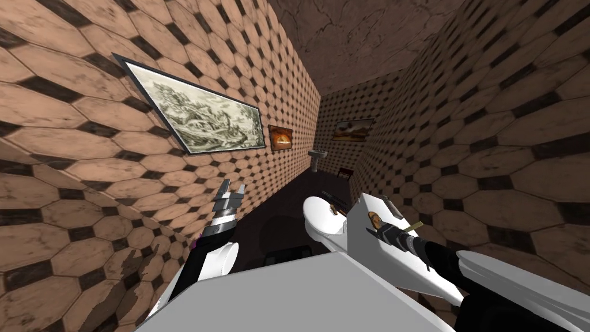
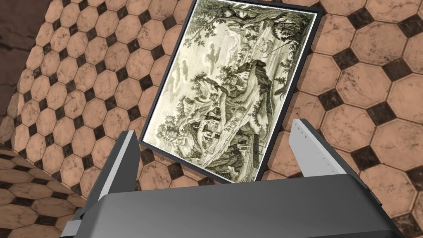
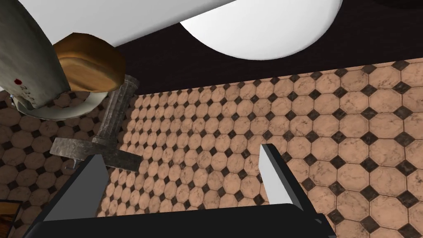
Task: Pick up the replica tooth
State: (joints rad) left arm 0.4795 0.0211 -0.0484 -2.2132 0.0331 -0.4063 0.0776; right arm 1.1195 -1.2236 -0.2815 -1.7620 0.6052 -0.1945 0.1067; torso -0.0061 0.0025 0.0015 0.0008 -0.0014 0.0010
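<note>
1. Right pincer, blades apart, hovers over the white toilet tank.
2. Grey replica tooth lies on the tank, beside the blades, not between them.
3. Left pincer, blades apart, is raised near the wall.

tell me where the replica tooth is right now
In the head view the replica tooth, a tapered grey piece, sits on top of the white toilet tank on my right, just ahead of the open right end effector.
</note>
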